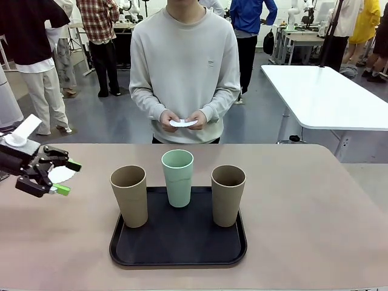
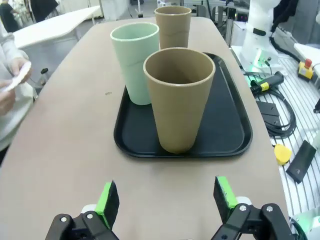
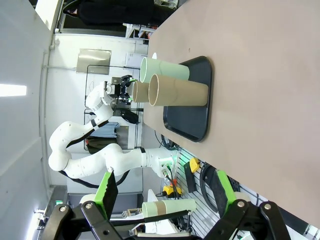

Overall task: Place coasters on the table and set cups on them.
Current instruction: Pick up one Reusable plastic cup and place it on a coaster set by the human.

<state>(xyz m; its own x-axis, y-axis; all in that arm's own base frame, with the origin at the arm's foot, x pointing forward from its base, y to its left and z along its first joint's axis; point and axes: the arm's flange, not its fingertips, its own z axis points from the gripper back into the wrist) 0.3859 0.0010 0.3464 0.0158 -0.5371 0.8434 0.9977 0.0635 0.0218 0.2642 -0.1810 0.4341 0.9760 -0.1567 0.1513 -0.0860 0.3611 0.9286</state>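
Note:
Three cups stand upright on a black tray: a tan one at left, a mint green one at the back and a tan one at right. My left gripper hovers open over the table's left side, right by a white coaster lying there. Its wrist view looks past the open gripper at the near tan cup and the mint cup. The person's hands hold another white coaster. My right gripper is open, with nothing between its fingers, far from the cups.
The person stands at the table's far edge, behind the tray. A white table stands at the back right. Cables and the robot base lie off the table's near side. Bare tabletop spreads right of the tray.

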